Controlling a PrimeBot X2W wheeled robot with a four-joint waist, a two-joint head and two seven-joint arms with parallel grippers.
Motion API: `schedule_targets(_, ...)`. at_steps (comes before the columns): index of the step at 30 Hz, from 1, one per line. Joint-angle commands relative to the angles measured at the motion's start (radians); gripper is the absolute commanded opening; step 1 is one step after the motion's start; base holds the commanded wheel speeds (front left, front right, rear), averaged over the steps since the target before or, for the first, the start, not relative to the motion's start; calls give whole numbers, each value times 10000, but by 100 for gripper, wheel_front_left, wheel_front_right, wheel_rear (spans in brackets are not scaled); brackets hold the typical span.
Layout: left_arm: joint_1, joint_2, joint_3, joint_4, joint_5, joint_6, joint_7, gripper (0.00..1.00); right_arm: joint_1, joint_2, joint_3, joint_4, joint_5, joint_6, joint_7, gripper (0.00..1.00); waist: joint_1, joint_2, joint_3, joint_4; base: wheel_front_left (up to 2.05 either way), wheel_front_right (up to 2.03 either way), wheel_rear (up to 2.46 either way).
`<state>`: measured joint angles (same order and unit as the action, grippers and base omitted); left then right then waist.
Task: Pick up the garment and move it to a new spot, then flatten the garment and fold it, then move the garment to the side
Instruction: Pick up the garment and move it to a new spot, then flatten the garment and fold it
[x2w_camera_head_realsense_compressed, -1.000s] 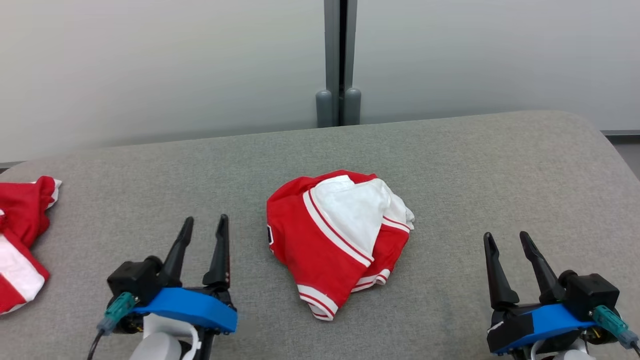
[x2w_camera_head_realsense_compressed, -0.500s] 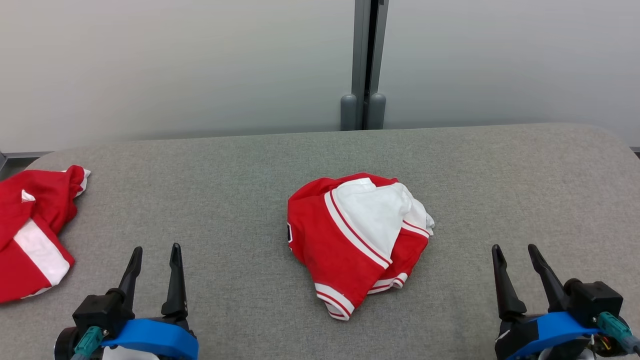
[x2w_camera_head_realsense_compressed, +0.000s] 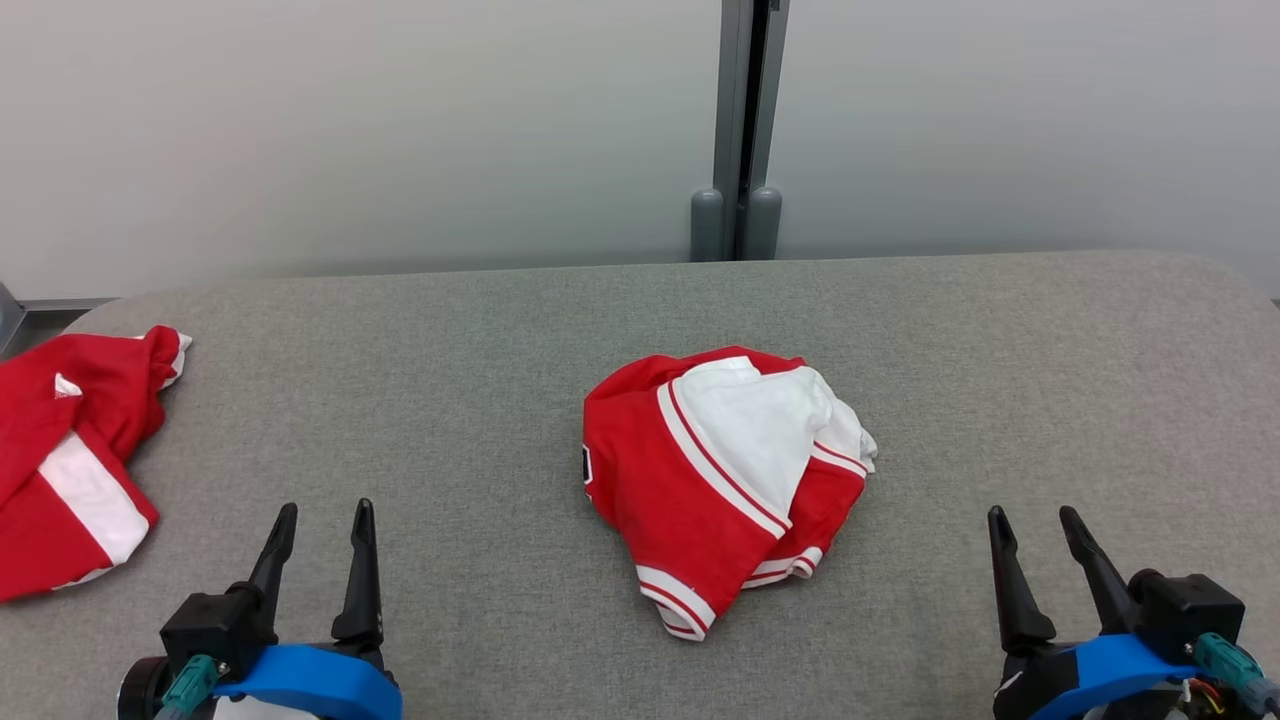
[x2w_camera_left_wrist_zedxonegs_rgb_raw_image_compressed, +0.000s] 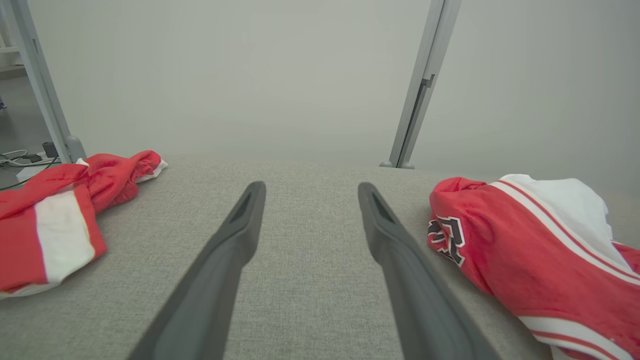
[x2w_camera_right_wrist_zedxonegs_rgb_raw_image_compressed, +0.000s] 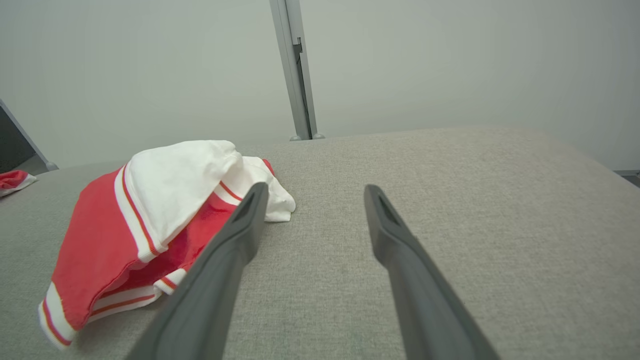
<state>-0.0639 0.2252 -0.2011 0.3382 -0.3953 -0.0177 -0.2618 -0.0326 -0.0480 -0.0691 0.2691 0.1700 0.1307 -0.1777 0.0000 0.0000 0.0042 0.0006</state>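
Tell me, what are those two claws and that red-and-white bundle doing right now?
Left gripper open, empty. Right gripper open, empty. Crumpled red-and-white garment between them on the grey surface, untouched. Second red garment far left, out of the way.

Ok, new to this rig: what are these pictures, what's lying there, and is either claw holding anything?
It is a two-armed robot. One picture comes from its head, looking down on a grey padded surface. The dark two-fingered claws at the bottom are its left gripper and right gripper. The other two pictures come from cameras on each wrist, looking along that gripper's fingers. A crumpled red and white garment lies in the middle. A second red and white garment lies at the far left. Both grippers are open and hold nothing.
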Motion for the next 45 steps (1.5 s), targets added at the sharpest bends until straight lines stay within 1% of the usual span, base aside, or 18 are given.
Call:
schedule_targets(1,-121,4,50,-50,71,9,-46,100,-52,-43,24,26,57,1,-26,100,0,0,4,15,0,0,0)
schedule_targets(17,-205,-14,140,-231,281,1,-47,100,-85,-42,439,-118,322,1,-45,100,0,0,89,14,0,0,0)
schedule_targets(19,-240,-23,115,-233,292,-2,-49,100,-136,-30,829,-169,574,1,97,100,0,0,124,32,0,0,0)
schedule_targets(21,-257,-19,100,-234,287,-15,-47,100,-162,-33,1357,-148,994,1,475,100,0,0,166,65,0,0,0)
schedule_targets(22,-257,-19,100,-234,287,-15,-47,100,-162,-33,1357,-148,994,1,475,100,0,0,166,65,0,0,0)
schedule_targets(23,-268,-21,81,-233,298,-27,-47,100,-197,-34,1665,-138,1170,1,744,100,0,0,192,91,0,0,0)
schedule_targets(24,-305,-21,50,-223,308,-55,-47,100,-314,-39,2255,-92,1598,1,1294,100,0,0,232,148,0,0,0)
schedule_targets(25,-305,-21,50,-223,308,-55,-47,100,-314,-39,2255,-92,1598,1,1294,100,0,0,232,148,0,0,0)
schedule_targets(29,-415,1,-56,-191,310,-97,-30,100,-621,-39,3409,152,2368,1,2386,100,0,0,307,307,0,0,0)
schedule_targets(32,-487,24,-135,-214,338,-140,-6,100,-962,-53,3829,609,2864,1,2954,100,0,0,363,456,0,0,0)
schedule_targets(35,-560,-4,-249,-240,355,-156,19,100,-1394,-48,4025,1180,3304,1,3223,100,0,0,423,653,0,0,0)
schedule_targets(37,-654,15,-295,-248,373,-183,15,100,-1831,-48,4150,1860,3610,1,3338,100,0,0,512,797,0,0,0)
schedule_targets(42,-793,11,-379,-219,403,-214,3,100,-2627,-47,4244,2959,4009,1,3244,100,0,0,727,940,0,0,0)
schedule_targets(45,-921,-23,-432,-197,414,-233,-5,100,-3107,-36,4546,3394,4462,1,3024,100,0,0,840,997,0,0,0)
